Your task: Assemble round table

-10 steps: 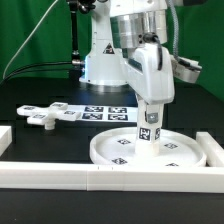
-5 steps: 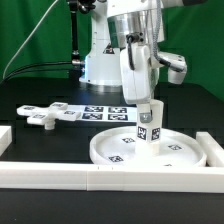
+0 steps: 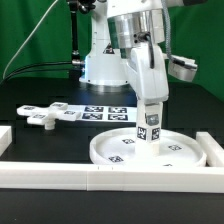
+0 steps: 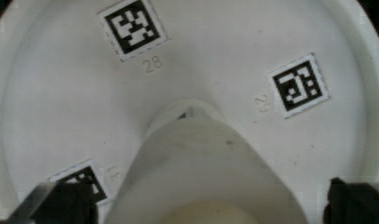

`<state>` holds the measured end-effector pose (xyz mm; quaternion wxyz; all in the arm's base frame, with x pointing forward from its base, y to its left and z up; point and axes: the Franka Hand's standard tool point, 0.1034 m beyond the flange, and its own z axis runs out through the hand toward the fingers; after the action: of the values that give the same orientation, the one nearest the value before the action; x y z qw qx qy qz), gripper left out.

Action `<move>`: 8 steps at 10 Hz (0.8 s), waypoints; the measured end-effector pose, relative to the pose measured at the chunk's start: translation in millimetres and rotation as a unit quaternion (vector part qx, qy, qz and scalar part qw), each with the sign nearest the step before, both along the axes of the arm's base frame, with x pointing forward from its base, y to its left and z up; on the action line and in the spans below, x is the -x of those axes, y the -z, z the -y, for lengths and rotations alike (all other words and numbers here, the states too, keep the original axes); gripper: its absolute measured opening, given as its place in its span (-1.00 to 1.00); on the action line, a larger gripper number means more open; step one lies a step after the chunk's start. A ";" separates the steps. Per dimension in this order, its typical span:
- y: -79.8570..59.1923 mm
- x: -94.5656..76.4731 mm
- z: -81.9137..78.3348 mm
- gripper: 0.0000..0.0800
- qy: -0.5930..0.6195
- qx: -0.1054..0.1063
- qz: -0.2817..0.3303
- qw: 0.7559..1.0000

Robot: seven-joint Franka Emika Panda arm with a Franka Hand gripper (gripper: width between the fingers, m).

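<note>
The round rimmed disc lies flat at the front right of the exterior view. The short thick leg stands upright on its middle, tag facing the camera. My gripper hangs straight above it with a finger on each side of the leg's top. In the wrist view the leg rises between the dark fingers, with a thin gap showing on both sides. The gripper looks open around the leg. The disc fills that view. The cross-shaped foot piece lies on the exterior view's left.
The marker board lies behind the disc. A long white rail runs along the front. Another rail stands at the exterior view's right, close to the disc. The arm's white base stands at the back.
My hand turned about its vertical axis over the leg and then turned back to about where it was. The leg stays upright on the disc, its tag shifted only slightly.
</note>
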<state>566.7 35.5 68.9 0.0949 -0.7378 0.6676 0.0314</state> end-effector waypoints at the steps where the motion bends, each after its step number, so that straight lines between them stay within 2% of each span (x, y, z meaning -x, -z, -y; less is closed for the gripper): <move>1: 0.1 0.1 0.2 0.62 -0.043 0.004 0.008 0.999; 6: 0.3 0.2 0.4 0.62 -0.201 0.017 0.037 0.979; 8: -1.6 -3.5 2.1 0.62 -0.320 0.032 0.057 0.945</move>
<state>570.2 33.4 70.5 0.0940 -0.9157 0.3908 -0.0035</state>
